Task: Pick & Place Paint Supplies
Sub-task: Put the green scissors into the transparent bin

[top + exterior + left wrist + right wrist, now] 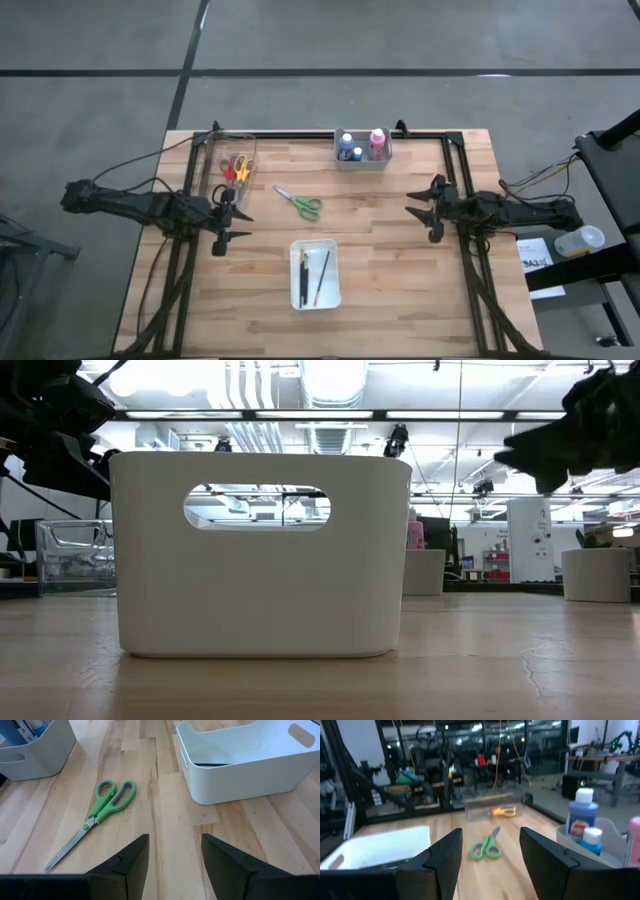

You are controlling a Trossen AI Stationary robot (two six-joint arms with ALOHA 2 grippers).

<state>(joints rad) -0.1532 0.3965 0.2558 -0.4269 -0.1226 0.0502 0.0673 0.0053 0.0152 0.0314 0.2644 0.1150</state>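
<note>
The left pincer (222,222) is held above the left side of the bench (400,280), its 2 fingers parted with nothing between them. The right pincer (425,211) is held above the right side, likewise parted and empty.

1 pair of green-handled scissors (299,202) is seen lying flat on the bare bench between the 2 pincers, nearer the left one. 3 thin dark brushes (312,276) are found in the white tray (332,296), ahead of the left pincer and toward the front edge. 2 more scissors, orange-handled (241,167) and red-handled (227,172), are kept in the clear bin (212,150) just beside the left pincer. 3 capped bottles are counted in the grey bin (362,163) at the far edge: 1 pink (377,140), 1 blue (346,144), 1 short teal (357,154).
</note>
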